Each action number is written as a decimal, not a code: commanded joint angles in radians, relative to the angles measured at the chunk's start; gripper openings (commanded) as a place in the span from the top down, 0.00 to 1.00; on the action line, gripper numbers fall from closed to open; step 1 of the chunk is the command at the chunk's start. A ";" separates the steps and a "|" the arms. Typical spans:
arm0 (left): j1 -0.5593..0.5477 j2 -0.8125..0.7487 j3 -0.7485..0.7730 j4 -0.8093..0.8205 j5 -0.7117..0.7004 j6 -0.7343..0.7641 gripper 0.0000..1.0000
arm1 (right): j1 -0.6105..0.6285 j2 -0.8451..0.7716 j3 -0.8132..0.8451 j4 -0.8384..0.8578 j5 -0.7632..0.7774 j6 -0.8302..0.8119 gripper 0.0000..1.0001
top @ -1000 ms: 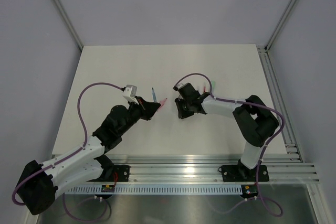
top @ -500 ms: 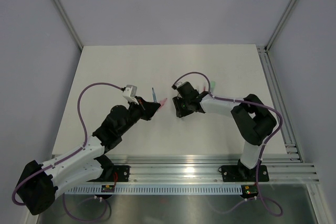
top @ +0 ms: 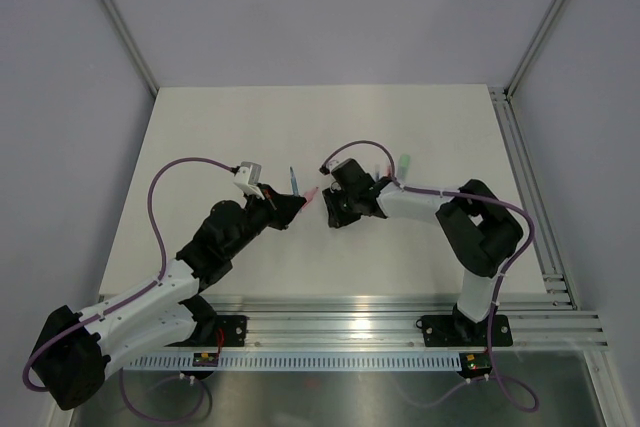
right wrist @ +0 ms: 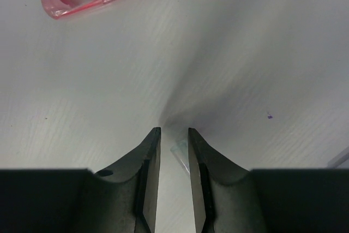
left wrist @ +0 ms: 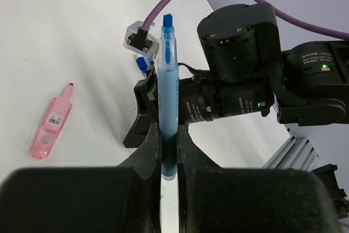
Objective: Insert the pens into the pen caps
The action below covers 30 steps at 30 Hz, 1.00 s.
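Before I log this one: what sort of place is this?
Probably a lab robot test cell: a white table enclosed by plain grey panel walls, with the left arm and right arm bolted to an aluminium rail at its near edge.

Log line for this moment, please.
left gripper: shut on blue pen | right gripper: jaws slightly apart at table, grip unclear | pink pen: lying free on table
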 commanded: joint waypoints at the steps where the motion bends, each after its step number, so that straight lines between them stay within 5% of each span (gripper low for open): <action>1: 0.003 0.002 0.012 0.066 0.012 0.010 1.00 | 0.036 0.006 0.001 -0.019 -0.026 -0.002 0.66; 20: 0.003 -0.001 0.012 0.067 0.012 0.004 1.00 | 0.128 -0.148 -0.168 0.006 0.060 0.113 0.66; 30: 0.003 0.009 0.012 0.072 0.012 0.003 1.00 | 0.136 -0.271 -0.174 -0.019 0.141 0.250 0.57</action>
